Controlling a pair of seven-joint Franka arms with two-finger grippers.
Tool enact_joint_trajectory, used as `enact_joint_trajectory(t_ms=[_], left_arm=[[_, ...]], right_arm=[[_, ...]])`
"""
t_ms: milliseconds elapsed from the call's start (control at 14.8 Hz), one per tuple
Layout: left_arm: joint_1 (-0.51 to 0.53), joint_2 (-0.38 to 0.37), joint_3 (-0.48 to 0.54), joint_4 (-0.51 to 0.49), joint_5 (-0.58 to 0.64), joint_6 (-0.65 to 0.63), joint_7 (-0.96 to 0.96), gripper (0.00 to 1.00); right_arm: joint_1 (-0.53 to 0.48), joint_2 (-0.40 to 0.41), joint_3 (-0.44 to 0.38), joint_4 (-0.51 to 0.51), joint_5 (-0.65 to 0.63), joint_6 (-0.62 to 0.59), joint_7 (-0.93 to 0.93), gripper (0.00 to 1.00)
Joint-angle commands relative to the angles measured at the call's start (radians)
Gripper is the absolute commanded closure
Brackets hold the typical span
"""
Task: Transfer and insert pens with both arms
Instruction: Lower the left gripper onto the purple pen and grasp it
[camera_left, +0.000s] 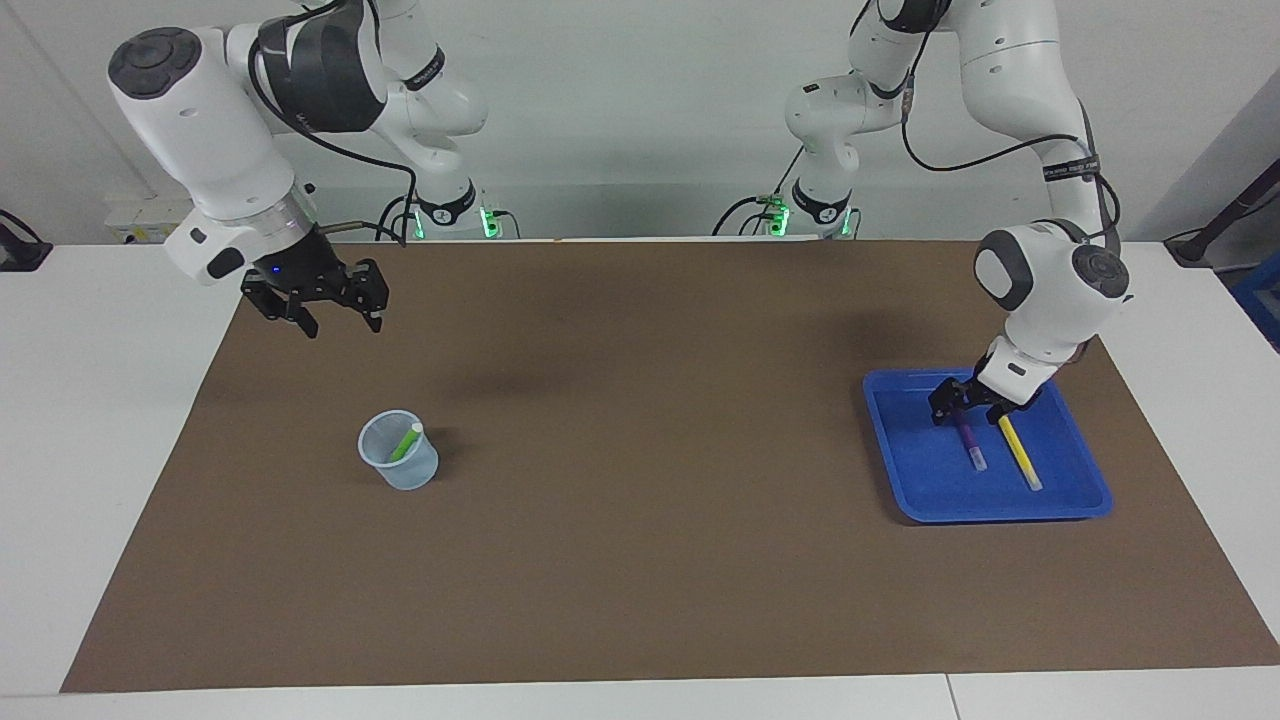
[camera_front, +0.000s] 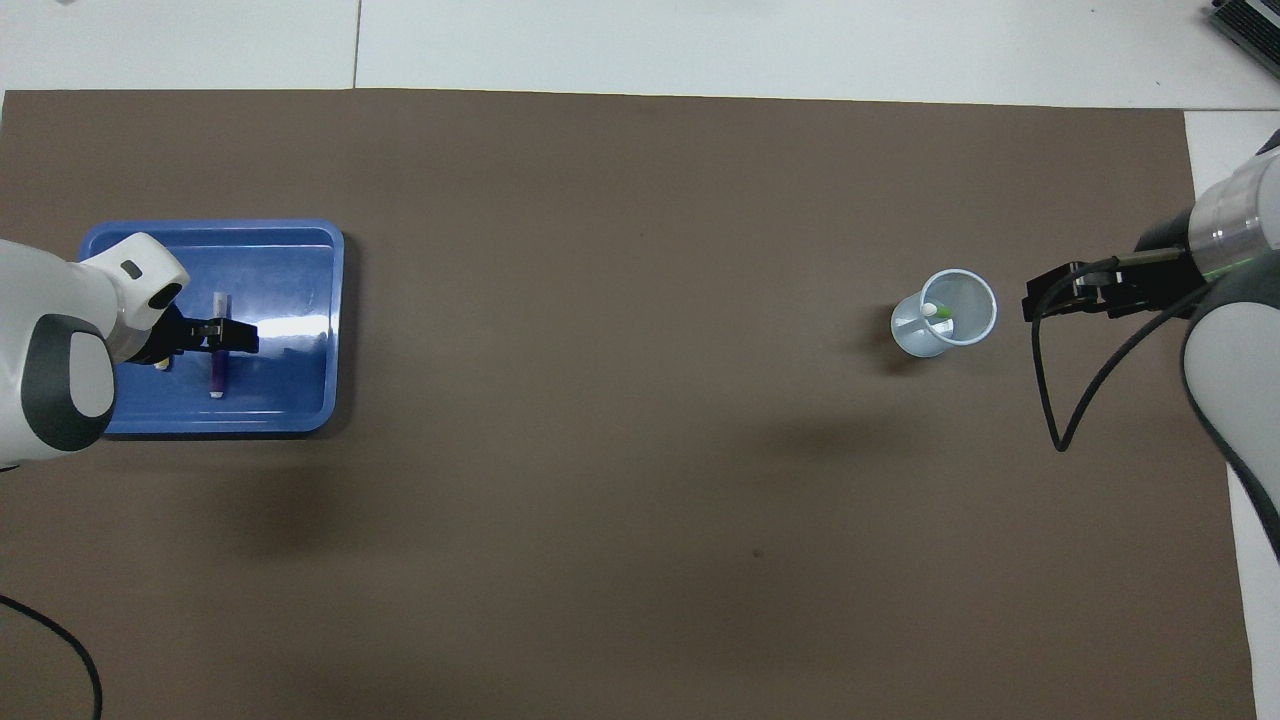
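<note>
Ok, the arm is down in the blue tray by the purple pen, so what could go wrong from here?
1. The left pincer is open low over the purple pen, and the yellow pen lies close beside it, so a finger might knock it.
2. The cup is light and already holds the green pen leaning, so the next insert could tip it. The right pincer waits above the mat.

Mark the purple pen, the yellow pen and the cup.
purple pen (camera_left: 969, 445), facing view, on its barrel just above the pale cap.
yellow pen (camera_left: 1019, 453), facing view, mid-barrel.
cup (camera_left: 401, 467), facing view, on its clear side wall.
</note>
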Motion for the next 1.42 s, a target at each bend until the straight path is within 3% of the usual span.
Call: enact_joint_trajectory(t_ms=[0,472,742,1012,1349], left_arm=[[0.012,-0.007,-0.007,-0.048,0.027,0.049,0.013,0.01],[0.012,-0.005,-0.007,-0.074,0.063,0.078,0.019,0.16],[0.012,-0.005,-0.007,-0.074,0.063,0.077,0.018,0.38],[0.011,-0.005,-0.007,-0.074,0.063,0.077,0.016,0.46],[0.006,-0.005,-0.007,-0.066,0.063,0.064,0.016,0.82]], right_arm=[[-0.007,-0.02,0.006,-0.021,-0.014,-0.005,0.009,0.18],[-0.009,-0.023,0.006,-0.022,-0.014,-0.006,0.009,0.18],[-0.009,-0.023,0.006,-0.022,-0.014,-0.009,0.008,0.18],[-0.015,-0.023,0.006,-0.022,-0.014,-0.008,0.004,0.18],[-0.015,-0.023,0.006,-0.022,-0.014,-0.009,-0.002,0.18]])
